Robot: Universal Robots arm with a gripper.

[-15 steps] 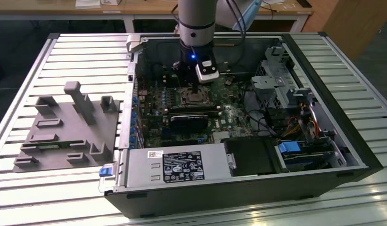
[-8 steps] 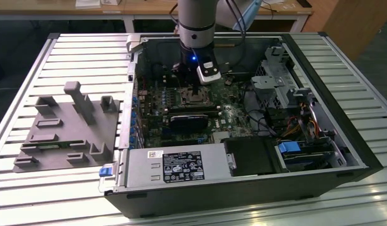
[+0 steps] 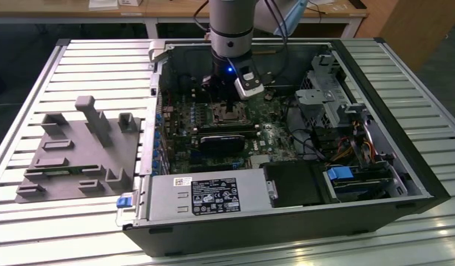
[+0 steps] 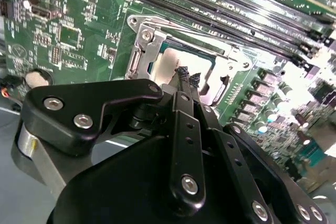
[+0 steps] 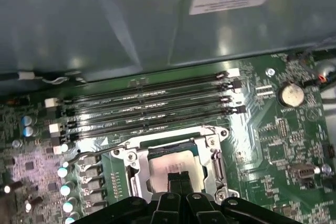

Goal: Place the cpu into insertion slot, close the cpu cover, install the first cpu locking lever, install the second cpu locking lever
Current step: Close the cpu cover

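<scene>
The cpu (image 5: 176, 162) shows its dull silver top inside the insertion slot (image 5: 206, 136) on the green board. The cpu cover (image 5: 137, 167), a thin silver frame, lies flat around it, with the cpu (image 4: 181, 56) visible through its window. My gripper (image 5: 178, 180) hangs just above the chip with its black fingers pressed together and nothing between them. The second wrist view has the gripper (image 4: 186, 75) over the edge of the cover (image 4: 143, 51). In the exterior view the gripper (image 3: 223, 101) reaches down into the open computer case over the slot (image 3: 229, 114). A thin wire lever (image 5: 97, 150) sticks out beside the slot.
Long black memory slots (image 5: 152, 109) run beside the socket. A black heatsink block (image 3: 220, 144) sits just in front of it, with the power supply (image 3: 205, 197) nearer still. Drive cages and cables (image 3: 338, 111) fill the exterior view's right. A grey fixture (image 3: 76, 149) lies on the slatted table (image 3: 101, 61).
</scene>
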